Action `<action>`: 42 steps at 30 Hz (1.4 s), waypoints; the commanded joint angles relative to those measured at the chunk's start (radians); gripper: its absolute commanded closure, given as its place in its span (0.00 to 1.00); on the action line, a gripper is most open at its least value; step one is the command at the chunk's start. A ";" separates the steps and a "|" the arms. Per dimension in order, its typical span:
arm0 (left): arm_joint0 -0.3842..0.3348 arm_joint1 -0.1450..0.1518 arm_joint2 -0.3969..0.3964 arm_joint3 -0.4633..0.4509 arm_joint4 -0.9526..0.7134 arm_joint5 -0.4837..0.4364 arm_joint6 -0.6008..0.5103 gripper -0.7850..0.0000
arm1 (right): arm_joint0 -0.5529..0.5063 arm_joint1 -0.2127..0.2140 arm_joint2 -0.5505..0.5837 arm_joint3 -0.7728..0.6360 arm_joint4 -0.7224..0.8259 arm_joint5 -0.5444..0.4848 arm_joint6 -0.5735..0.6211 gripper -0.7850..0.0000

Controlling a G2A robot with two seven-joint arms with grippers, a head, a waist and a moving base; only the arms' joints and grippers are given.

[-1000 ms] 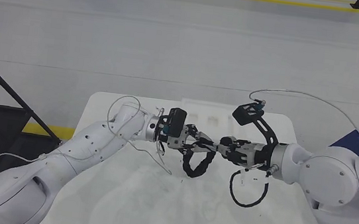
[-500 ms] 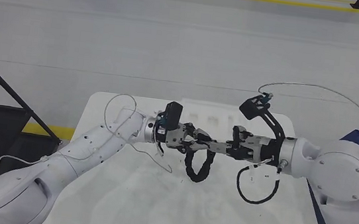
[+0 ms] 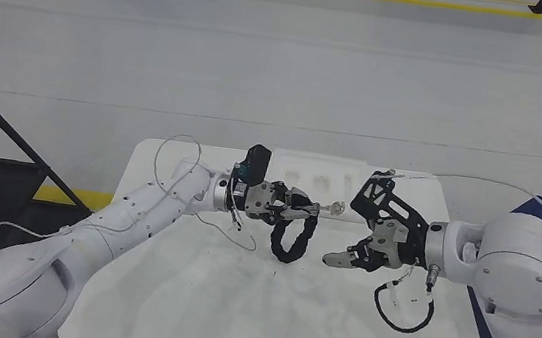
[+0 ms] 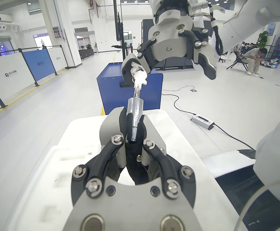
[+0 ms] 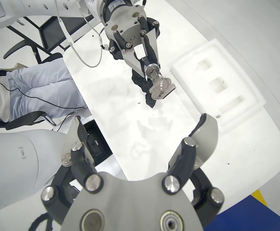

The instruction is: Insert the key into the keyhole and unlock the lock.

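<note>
Key [image 3: 332,208] seated in the keyhole, shaft buried in the chrome lock barrel [image 4: 135,111], flat head jutting free beyond it. Barrel pinched by the left end effector [image 3: 294,208] and held above the counter [image 3: 235,306], black cable loop [image 3: 289,240] dangling beneath. Long axis of key and barrel in one line, pointing away from the left arm toward the right arm's side. Right end effector [image 5: 141,122] spread wide, gripping nothing, near the key head but apart from it, off that axis toward the robot's side. Likely next: lining up on the axis, closing on the flat faces of the head, twisting. Nothing between jaws and key. White foam tray [image 5: 258,98] on the counter just beyond, out of the way.
</note>
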 commanded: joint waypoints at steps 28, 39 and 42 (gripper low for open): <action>-0.105 0.042 0.105 -0.074 -0.282 0.000 -0.261 1.00 | -0.015 -0.001 -0.091 -0.079 -0.249 -0.229 -0.204 0.00; -0.100 0.058 0.096 -0.077 -0.250 0.000 -0.242 1.00 | 0.004 0.006 -0.067 -0.069 -0.305 -0.319 -0.222 0.00; -0.104 0.068 0.100 -0.083 -0.252 0.000 -0.240 1.00 | -0.010 0.011 -0.055 -0.067 -0.342 -0.383 -0.255 0.00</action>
